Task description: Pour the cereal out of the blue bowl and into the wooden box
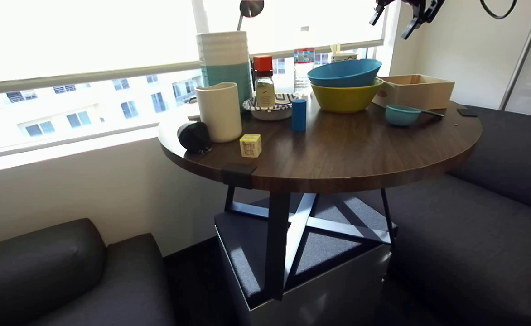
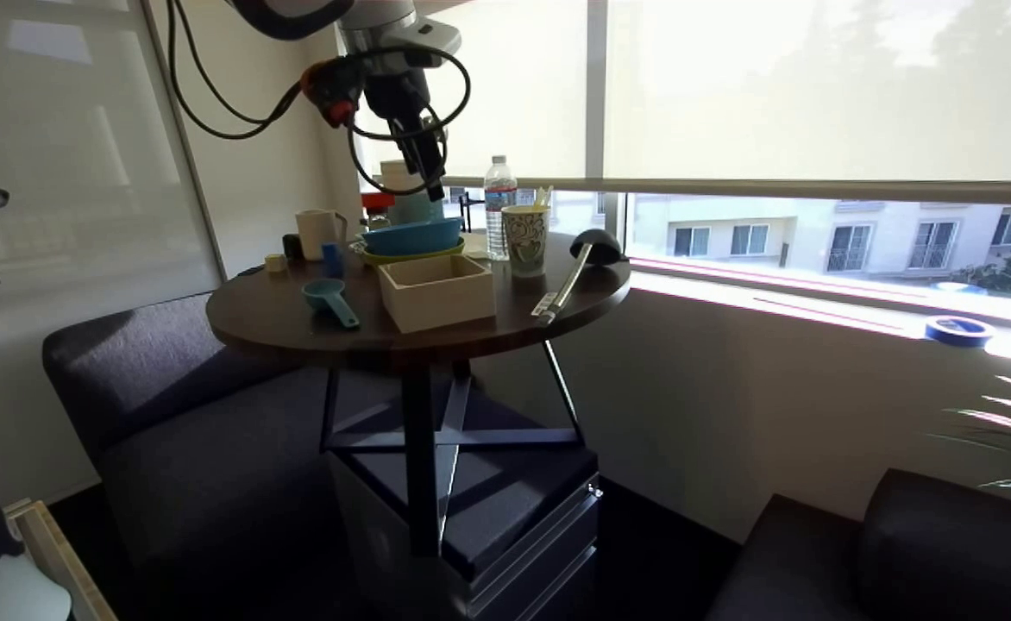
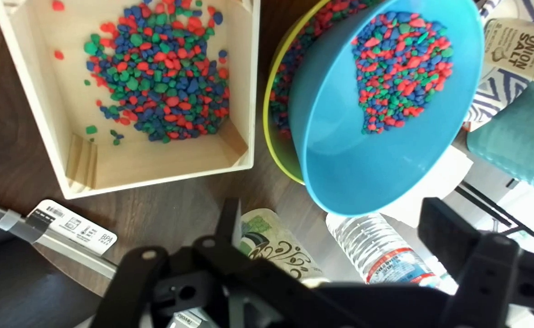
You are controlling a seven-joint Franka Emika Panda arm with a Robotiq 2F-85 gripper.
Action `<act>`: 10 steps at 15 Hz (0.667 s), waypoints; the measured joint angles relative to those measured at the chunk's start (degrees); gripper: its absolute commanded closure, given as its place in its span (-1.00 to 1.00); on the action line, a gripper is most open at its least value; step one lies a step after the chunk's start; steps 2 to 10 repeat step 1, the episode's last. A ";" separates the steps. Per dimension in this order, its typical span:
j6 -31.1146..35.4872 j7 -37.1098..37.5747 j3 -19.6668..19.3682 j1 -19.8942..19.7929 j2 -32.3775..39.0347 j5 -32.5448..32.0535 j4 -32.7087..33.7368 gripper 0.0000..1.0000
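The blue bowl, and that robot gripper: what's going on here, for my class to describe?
A robot arm has its gripper open and empty above the table. The blue bowl rests tilted in the yellow bowl, with red, green and blue pieces inside. The wooden box beside them holds a similar pile. The job is to pour the blue bowl's pieces into the box, which is not yet finished.

- Blue bowl (image 3: pixel 367 171): smooth, glossy, plastic to my eye
- Wooden box (image 3: pixel 157 165): smooth, matt wood
- Worktop (image 1: pixel 360 156): grained wood, faintly shiny
- Bottle (image 3: pixel 360 239): ribbed plastic
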 measured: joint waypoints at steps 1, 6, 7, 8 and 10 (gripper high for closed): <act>0.00 0.00 0.06 0.03 0.28 0.00 0.00 -1.00; 0.00 0.00 0.06 0.03 0.28 0.00 0.00 -1.00; 0.00 0.00 0.06 0.03 0.28 0.00 0.00 -1.00; 0.00 0.00 0.06 0.03 0.28 0.00 0.00 -1.00; 0.00 0.00 0.06 0.03 0.28 0.00 0.00 -1.00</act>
